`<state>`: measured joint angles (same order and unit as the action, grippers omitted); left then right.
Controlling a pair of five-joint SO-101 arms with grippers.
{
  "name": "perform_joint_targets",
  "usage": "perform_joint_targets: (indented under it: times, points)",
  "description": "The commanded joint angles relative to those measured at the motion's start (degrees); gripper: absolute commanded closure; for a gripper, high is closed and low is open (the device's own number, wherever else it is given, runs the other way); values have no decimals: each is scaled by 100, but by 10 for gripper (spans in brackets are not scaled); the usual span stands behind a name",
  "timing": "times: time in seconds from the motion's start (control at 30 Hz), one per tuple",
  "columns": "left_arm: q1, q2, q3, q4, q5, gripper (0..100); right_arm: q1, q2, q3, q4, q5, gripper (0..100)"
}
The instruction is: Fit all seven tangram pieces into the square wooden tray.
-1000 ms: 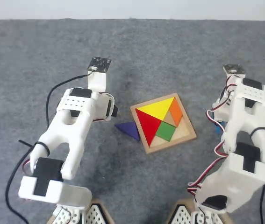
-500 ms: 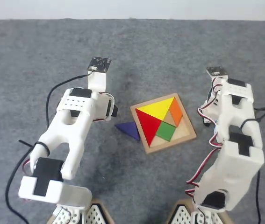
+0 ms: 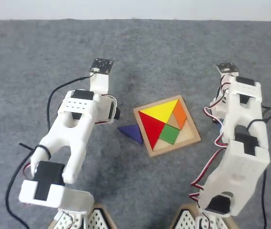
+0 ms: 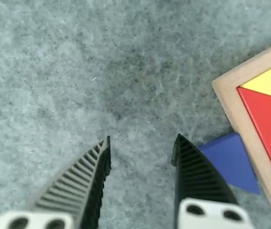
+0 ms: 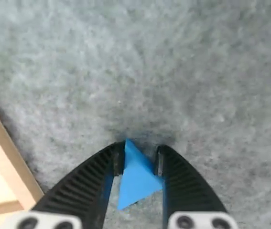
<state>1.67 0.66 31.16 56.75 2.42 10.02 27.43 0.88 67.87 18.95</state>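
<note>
- High: square wooden tray [image 3: 175, 148] part-filled, red triangle [image 3: 152, 128] etc. seated; indigo piece [image 3: 131, 132] on carpet at tray's edge.
- L wrist: left gripper [image 4: 143, 138] wide apart, empty, indigo piece just beside one finger.
- R wrist: right gripper [image 5: 139, 148] pinching light-blue triangle [image 5: 136, 179] outside tray.
- Risk: tip-only pinch, so triangle may twist, drop, or seat askew.

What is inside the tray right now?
The tray holds a yellow triangle, red triangle, orange piece, green square and small tan triangle; the rest looks like bare wood. Nothing covers it in the high view.
</note>
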Motion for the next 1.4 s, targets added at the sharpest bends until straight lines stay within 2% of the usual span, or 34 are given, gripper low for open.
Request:
perform_joint_targets:
  times: [0.0, 0.07, 0.13, 0.27, 0.43, 0.63, 1.13, 1.3, 1.37]
  points:
    - [-9, -264, -40, -97, 18, 792, -40, 13, -176, 321, -35, 915]
    - [-9, -264, -40, -105, 18, 792, -31, 13, -369, 549, -26, 907]
    - [-9, -264, -40, -105, 18, 792, 57, 4, -563, 734, -105, 858]
    - [-9, -264, -40, -105, 18, 792, 303, -154, -712, 813, -624, 771]
    - [0, -264, -40, -105, 18, 792, 391, -769, -62, 585, -738, 779]
    - [-9, -264, -40, -105, 18, 792, 365, -1358, 1257, -479, -923, 779]
    - [-9, -264, -31, -88, 18, 792, 356, -1349, 1741, -857, -905, 783]
    - [-18, -264, -31, -97, 18, 792, 180, -1349, 1855, -875, -870, 903]
    - [-18, -264, -31, -97, 18, 793, 154, -1349, 1855, -875, -870, 915]
